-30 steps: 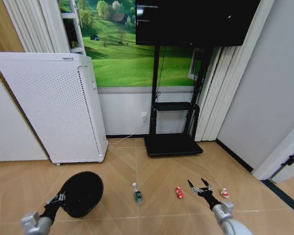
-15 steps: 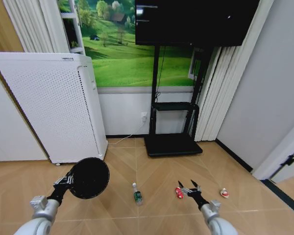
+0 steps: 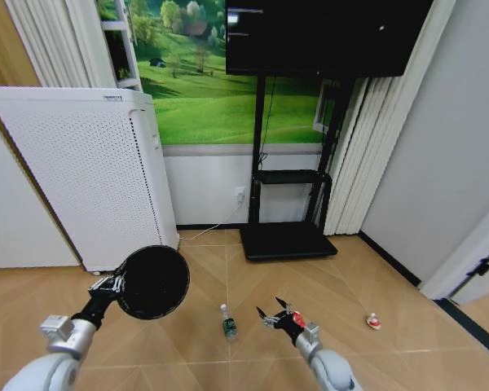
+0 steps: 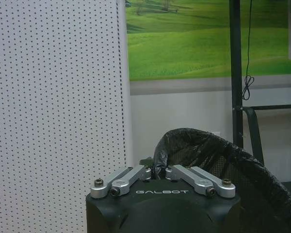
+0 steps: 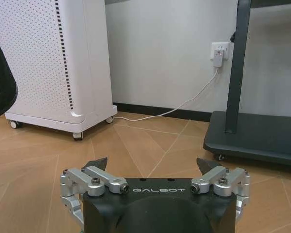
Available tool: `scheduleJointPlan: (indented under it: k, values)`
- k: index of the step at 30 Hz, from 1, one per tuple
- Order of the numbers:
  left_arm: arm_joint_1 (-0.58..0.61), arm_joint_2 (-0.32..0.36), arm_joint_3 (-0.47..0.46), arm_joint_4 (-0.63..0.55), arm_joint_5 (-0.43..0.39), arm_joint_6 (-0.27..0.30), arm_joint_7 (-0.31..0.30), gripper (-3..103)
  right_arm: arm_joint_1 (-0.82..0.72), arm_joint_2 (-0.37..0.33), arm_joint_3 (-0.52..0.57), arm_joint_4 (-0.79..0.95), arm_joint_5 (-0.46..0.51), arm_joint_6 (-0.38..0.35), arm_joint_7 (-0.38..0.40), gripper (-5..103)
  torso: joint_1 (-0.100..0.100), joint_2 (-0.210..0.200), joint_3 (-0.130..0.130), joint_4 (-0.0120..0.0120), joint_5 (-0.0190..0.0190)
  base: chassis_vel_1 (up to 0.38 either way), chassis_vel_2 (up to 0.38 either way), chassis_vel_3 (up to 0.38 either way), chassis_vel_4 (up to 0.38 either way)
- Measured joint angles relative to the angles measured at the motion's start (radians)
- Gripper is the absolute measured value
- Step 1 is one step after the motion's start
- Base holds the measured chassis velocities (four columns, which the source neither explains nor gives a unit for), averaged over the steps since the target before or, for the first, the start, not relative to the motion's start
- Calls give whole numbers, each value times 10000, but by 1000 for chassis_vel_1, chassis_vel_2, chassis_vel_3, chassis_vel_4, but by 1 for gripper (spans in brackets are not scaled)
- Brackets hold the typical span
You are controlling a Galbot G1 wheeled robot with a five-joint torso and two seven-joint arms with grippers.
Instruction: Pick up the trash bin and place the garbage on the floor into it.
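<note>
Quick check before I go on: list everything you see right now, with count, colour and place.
trash bin: one, black, held off the floor by the left gripper at its rim, in front of the cabinet
bottle: one, clear with green label, lying on the floor mid-room
red piece: one, on the floor, partly hidden by the right gripper
red-and-white piece: one, on the floor to the right
cabinet: one, white perforated, left wall
TV stand: one, black, back wall, screen above
left gripper: jaws closed on the bin rim
right gripper: jaws open, low by the red piece
</note>
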Motion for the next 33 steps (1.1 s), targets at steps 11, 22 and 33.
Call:
scheduleJointPlan:
  k: [11, 22, 33]
  values:
    - [322, 232, -141, -207, -322, 142, -134, 7, -246, 4, 170, -86, -938, 338, 157, 100, 0, 0, 0, -2, 2, 0, 0, 0, 0]
    - [262, 263, -84, -175, -348, 212, -163, 7, -222, 102, 264, -155, -1012, 424, 63, 100, 0, 0, 0, -1, 3, 116, 95, -106, -111]
    - [447, 62, -198, -222, -333, 156, -48, 7, -155, 168, 265, -396, -990, 589, 43, 100, 0, 0, 0, 0, 3, 123, 111, -101, -123]
